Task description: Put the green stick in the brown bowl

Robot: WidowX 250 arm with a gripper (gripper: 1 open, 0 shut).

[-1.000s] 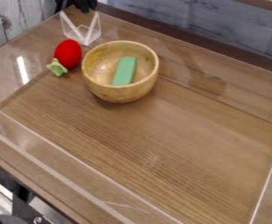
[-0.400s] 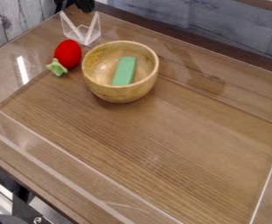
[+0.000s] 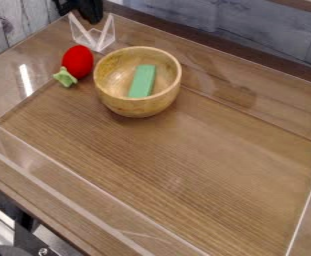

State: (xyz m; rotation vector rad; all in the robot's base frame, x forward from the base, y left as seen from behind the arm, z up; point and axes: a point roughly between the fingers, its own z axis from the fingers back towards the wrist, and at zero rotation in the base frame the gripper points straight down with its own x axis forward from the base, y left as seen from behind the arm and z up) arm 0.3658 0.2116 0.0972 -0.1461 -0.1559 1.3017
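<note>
Green stick (image 3: 143, 81) and brown bowl (image 3: 138, 82) are already together: the stick lies inside the bowl, toward the worktop's (image 3: 185, 170) far edge, left of its middle. By that, the placing looks done, with perhaps only the arm's withdrawal left. The dark gripper (image 3: 84, 14) is up by the far left corner, apart from the bowl; whether its fingers are open or closed, I cannot tell

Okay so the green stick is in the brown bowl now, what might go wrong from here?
The hand hangs just beyond the clear plastic holder, so coming down there might knock it. Swinging low toward the brown bowl could bump its rim and shift the green stick lying inside.
</note>
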